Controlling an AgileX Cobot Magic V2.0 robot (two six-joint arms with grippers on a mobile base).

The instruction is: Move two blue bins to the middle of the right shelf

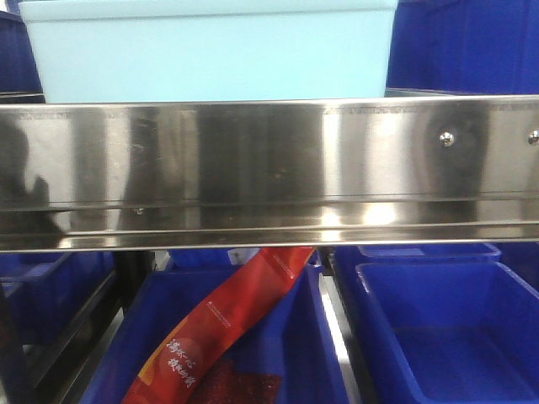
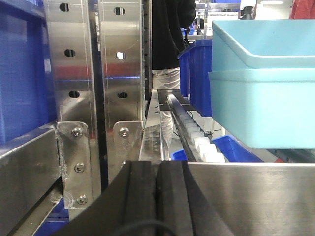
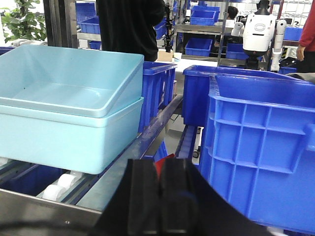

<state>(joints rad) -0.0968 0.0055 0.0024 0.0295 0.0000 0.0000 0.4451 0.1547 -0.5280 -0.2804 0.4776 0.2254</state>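
Two pale sky-blue bins sit nested on the roller tracks of the right shelf middle, behind its shiny steel front rail (image 1: 269, 168). The front view shows only the outer bin's wall (image 1: 210, 50). In the right wrist view the lower bin (image 3: 64, 132) stands level and the upper bin (image 3: 74, 78) lies tilted inside it. The left wrist view shows the same pair, lower bin (image 2: 266, 108) and upper bin (image 2: 266, 44), at the right. My left gripper (image 2: 157, 196) is shut and holds nothing, left of the bins at the rail. My right gripper (image 3: 160, 196) is shut and holds nothing, right of them.
A dark blue crate (image 3: 261, 157) stands close on the right of the pale bins, with more behind it. Perforated steel uprights (image 2: 69, 73) rise at the left. White rollers (image 2: 197, 140) run back along the track. Below the rail lie dark blue bins (image 1: 446, 337) and a red bag (image 1: 227, 320). A person (image 3: 130, 24) stands behind.
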